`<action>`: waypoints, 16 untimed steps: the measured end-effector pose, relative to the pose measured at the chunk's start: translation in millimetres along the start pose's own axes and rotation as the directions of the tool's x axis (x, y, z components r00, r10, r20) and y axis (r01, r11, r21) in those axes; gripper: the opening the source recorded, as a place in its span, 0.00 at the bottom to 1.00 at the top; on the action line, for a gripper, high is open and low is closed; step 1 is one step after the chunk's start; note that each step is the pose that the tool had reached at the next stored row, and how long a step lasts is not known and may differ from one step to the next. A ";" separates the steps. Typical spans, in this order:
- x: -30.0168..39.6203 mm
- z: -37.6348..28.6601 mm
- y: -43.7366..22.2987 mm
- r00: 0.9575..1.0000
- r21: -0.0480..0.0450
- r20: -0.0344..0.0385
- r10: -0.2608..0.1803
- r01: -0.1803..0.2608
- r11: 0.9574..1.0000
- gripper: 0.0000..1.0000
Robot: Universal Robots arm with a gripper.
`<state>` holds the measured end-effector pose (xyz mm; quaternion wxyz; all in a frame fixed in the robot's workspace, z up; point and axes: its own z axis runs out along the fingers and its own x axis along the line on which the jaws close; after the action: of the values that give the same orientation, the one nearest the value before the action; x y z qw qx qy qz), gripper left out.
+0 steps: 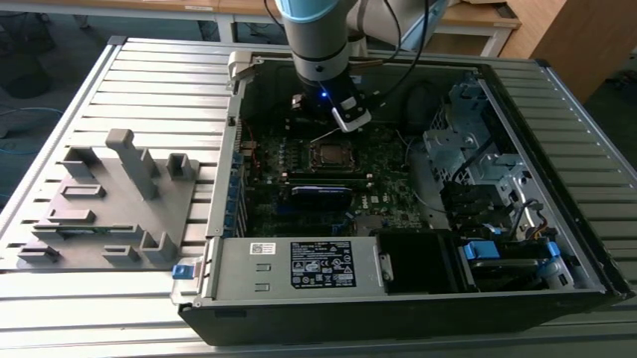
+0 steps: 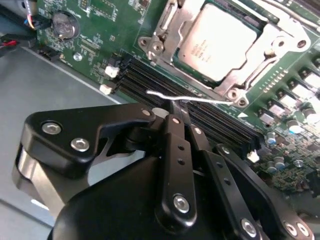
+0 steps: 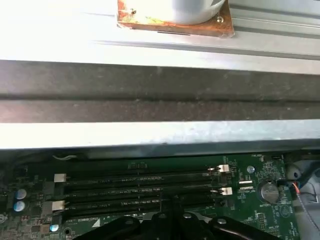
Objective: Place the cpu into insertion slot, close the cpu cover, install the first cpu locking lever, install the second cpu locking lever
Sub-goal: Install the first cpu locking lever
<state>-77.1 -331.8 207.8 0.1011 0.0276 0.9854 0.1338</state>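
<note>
While hanging inside the open computer case (image 1: 557, 82), clenched at the fingertips on a thin silvery wire, judged to be a cpu locking lever (image 2: 210, 100). Which of the two levers cannot be told. Gripper (image 2: 176, 106) poised just above the black memory slots (image 2: 145, 80), on the strip of motherboard (image 1: 289, 149) between the insertion slot (image 1: 312, 154) and the case wall nearest the arm's mount. Held low and close, probably so the springy wire can be swung and tucked without slipping from the pinch.

Cpu (image 2: 216, 40) seated flat in the insertion slot near the middle of the motherboard, dull metal top facing up. Cpu cover (image 2: 270, 42) lying down around the chip, its square window framing the top, so placing and closing look done; the wire standing free of the frame suggests the locking is not finished, though where the lever's end hooks cannot be made out.

Seen in the second wrist view beyond the memory slots: a coin cell battery (image 2: 65, 25), toward the board's edge and well apart from the socket. In the exterior view, case lying on its side on a slatted metal worktop (image 1: 149, 67), with a grey parts fixture (image 1: 110, 201) resting beside the case at the exterior view's left, near the worktop's edge, presumably there to keep components within reach.
</note>
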 end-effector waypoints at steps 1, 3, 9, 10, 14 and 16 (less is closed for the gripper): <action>2.7 -0.4 -0.1 1.000 -0.001 0.000 0.000 0.000 1.000 0.10; 6.1 -1.0 -0.3 1.000 -0.004 0.000 0.001 -0.001 1.000 0.10; 7.3 -5.1 0.8 1.000 -0.015 -0.001 0.003 -0.003 1.000 0.10; 6.9 -7.5 1.4 1.000 -0.016 -0.001 0.003 -0.003 1.000 0.10; 5.4 -14.9 3.5 1.000 -0.016 -0.001 0.003 -0.003 1.000 0.10; 5.0 -16.9 4.1 1.000 -0.016 -0.001 0.003 -0.003 1.000 0.10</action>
<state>-85.4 -331.7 223.9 0.1007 0.0284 0.9844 0.1417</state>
